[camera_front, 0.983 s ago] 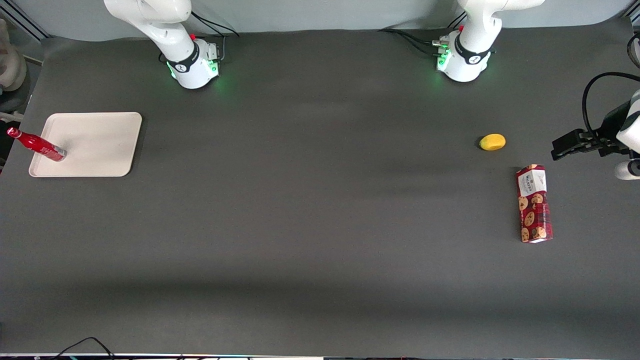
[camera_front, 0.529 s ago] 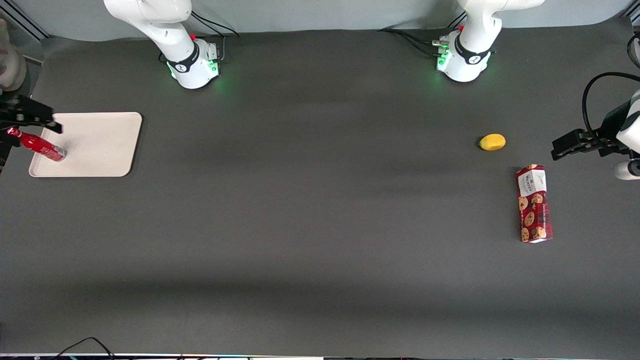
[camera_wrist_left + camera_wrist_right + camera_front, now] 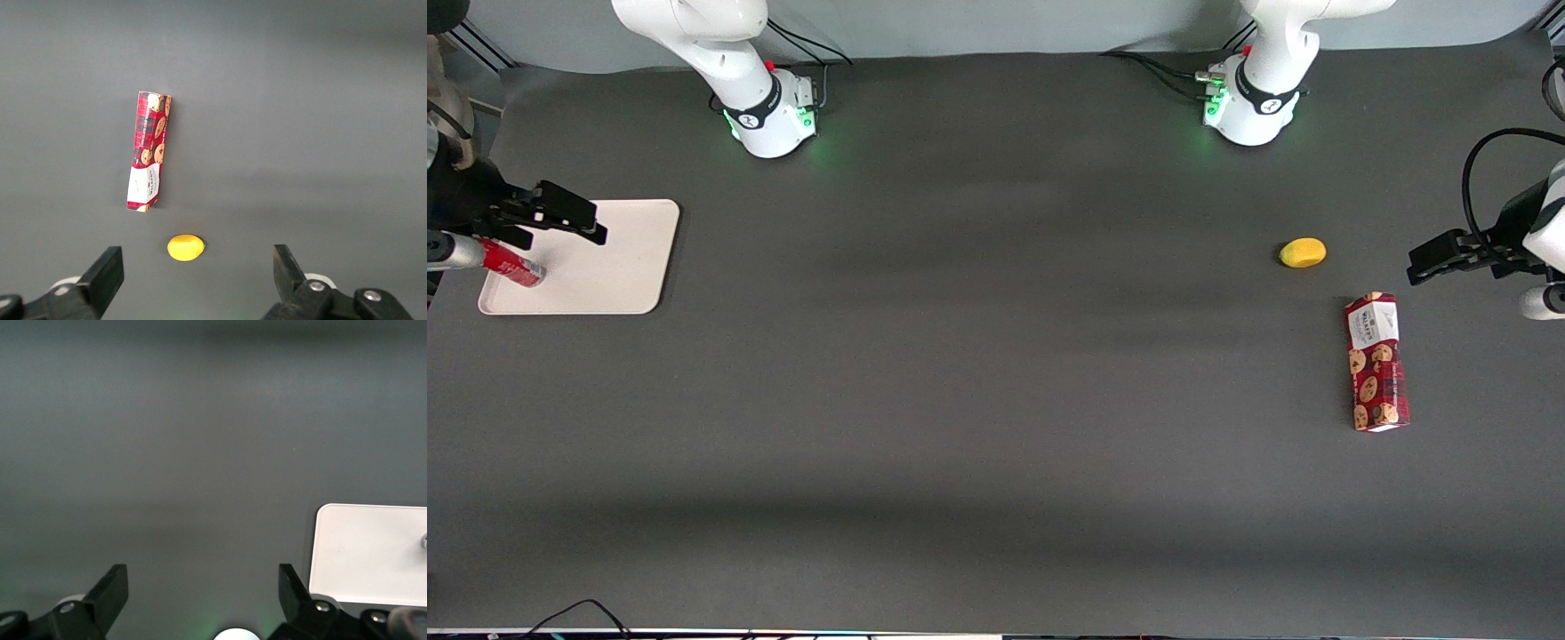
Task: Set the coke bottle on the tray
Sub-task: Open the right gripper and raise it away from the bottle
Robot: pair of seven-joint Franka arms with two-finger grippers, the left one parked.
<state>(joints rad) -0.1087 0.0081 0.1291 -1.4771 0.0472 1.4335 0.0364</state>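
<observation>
The coke bottle (image 3: 509,265), slim and red with a greyish base, stands on the cream-white tray (image 3: 614,267) at the working arm's end of the table. My wrist covers its cap. My right gripper (image 3: 590,228) hangs above the tray's edge that is farther from the front camera, beside the bottle and apart from it. Its fingers are spread wide with nothing between them. In the right wrist view the open gripper (image 3: 203,590) looks down on bare dark table, with a rounded corner of the tray (image 3: 367,553) beside it.
A yellow lemon-like fruit (image 3: 1303,252) and a red cookie-patterned box (image 3: 1376,362) lie toward the parked arm's end of the table. They also show in the left wrist view, the fruit (image 3: 185,247) and the box (image 3: 149,159). Two white arm bases (image 3: 769,111) stand along the table's back edge.
My right arm has come into the front view from the table's end and moved over the tray, covering the bottle's cap. The bottle and tray have not moved.
</observation>
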